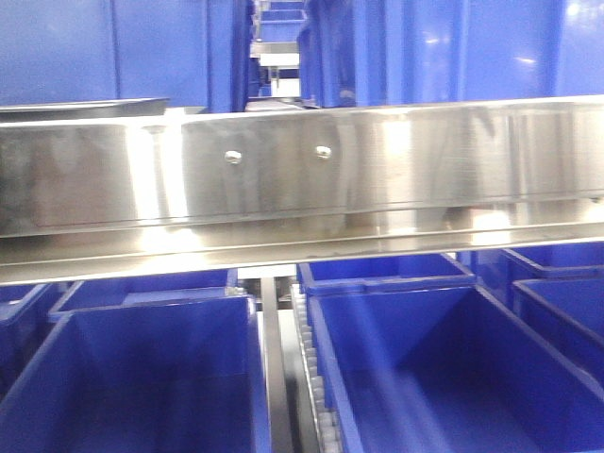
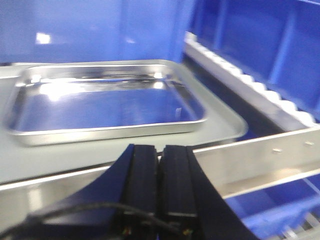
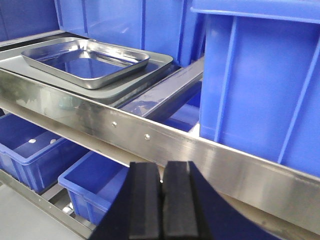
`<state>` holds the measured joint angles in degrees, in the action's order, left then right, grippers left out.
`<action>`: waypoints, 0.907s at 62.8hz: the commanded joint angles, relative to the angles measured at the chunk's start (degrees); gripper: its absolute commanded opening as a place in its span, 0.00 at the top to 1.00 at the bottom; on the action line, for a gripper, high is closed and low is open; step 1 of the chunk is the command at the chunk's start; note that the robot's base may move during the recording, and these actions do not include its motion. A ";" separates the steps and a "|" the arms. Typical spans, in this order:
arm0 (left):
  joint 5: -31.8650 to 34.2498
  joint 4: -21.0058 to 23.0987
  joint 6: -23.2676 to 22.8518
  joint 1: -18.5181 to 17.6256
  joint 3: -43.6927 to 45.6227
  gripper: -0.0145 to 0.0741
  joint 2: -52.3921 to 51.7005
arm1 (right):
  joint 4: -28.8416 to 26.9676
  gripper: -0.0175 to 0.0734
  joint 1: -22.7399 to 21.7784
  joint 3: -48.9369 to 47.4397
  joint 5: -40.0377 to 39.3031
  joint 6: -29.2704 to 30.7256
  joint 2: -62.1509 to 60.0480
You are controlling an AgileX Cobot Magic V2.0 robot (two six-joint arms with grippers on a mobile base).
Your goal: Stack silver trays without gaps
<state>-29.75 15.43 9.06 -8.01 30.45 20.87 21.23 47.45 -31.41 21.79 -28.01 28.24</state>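
A shiny silver tray [image 2: 105, 100] rests on top of a wider, duller silver tray [image 2: 222, 125] on the shelf, and its edges are not lined up with the lower one. In the right wrist view the same upper tray [image 3: 85, 62] sits slightly askew on the lower tray [image 3: 150, 67]. The front view shows only a thin tray edge [image 1: 85, 104] above the rail. My left gripper [image 2: 161, 150] is shut and empty, just in front of the rail and the trays. Further right, below the rail, my right gripper [image 3: 161, 170] is shut and empty too.
A long brushed-steel shelf rail [image 1: 377, 160] with screw heads runs in front of the trays. A tall blue bin [image 3: 260, 85] stands on the shelf to the right of them. Open blue bins [image 1: 160, 377] [image 1: 453, 368] fill the lower level, with a roller track [image 2: 260, 92] alongside.
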 commanded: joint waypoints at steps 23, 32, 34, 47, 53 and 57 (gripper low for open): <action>5.11 0.74 0.42 5.55 -16.30 0.89 -14.15 | 1.64 0.75 -0.10 -1.59 -4.32 0.61 0.06; 11.88 0.74 0.31 6.70 -23.25 0.89 -21.59 | 1.64 0.75 -0.10 -1.59 -4.32 0.61 0.06; 14.94 0.74 0.31 7.22 -24.98 0.89 -23.13 | 1.64 0.75 -0.10 -1.59 -4.32 0.61 0.06; 31.17 -0.42 0.31 8.43 -31.94 0.89 -23.63 | 1.64 0.75 -0.11 -1.57 -4.16 0.61 0.06; 31.82 -2.24 -0.10 8.43 -31.94 0.89 -23.63 | 1.64 0.75 -0.11 -1.57 -4.11 0.61 0.14; 32.71 -3.77 -1.00 8.43 -31.94 0.89 -23.63 | 1.64 0.75 -0.11 -1.57 -4.11 0.61 0.14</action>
<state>-3.55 13.35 9.06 0.35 -1.57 -0.59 21.23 47.45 -31.32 21.90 -28.01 28.24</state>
